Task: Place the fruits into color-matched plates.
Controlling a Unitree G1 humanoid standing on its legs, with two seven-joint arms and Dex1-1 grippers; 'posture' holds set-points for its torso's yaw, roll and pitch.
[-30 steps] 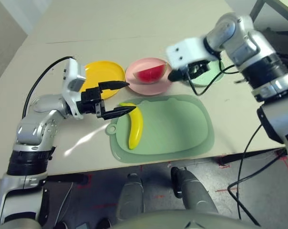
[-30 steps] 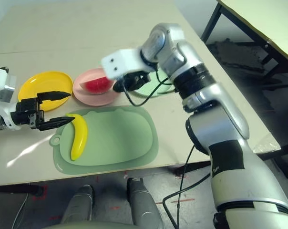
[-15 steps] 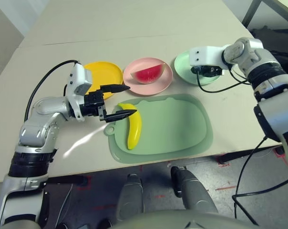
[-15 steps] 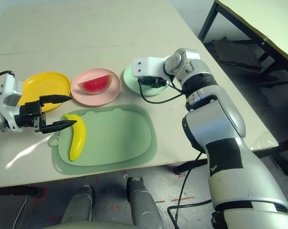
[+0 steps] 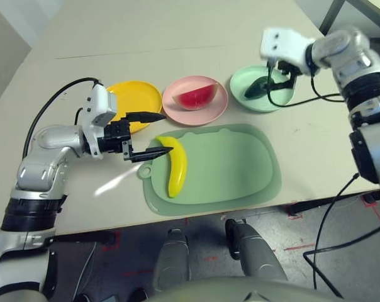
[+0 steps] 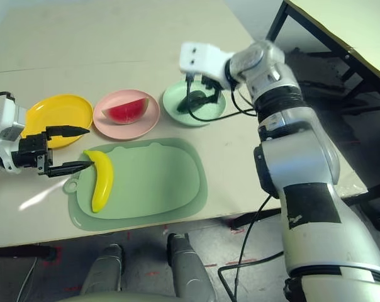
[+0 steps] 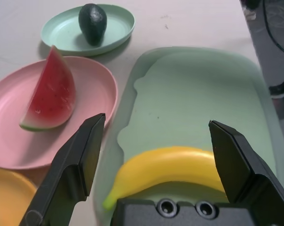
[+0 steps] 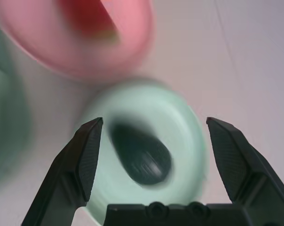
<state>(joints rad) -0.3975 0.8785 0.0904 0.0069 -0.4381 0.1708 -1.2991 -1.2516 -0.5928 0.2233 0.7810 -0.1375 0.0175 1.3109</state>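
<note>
You are squaring the released left end effector [image 5: 168,133] across the middle of the banana [image 5: 178,171], left of centre on the green mat [image 5: 234,167], while the right end effector [image 8: 155,120] is hovering open, upper right.

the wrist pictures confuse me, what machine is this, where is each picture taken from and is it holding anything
This is a humanoid robot with two arms. Two pictures come from its head, one per eye, looking down at the table. The other two come from cameras on its wrists, each looking along that arm's two black fingers.

On the table, a yellow banana lies on a pale green mat. Behind it are three plates: yellow, with nothing on it; pink, with a watermelon wedge; and mint green, with a dark green avocado.

Nothing is held: the left end effector is open near the banana, the right end effector open above the avocado.
</note>
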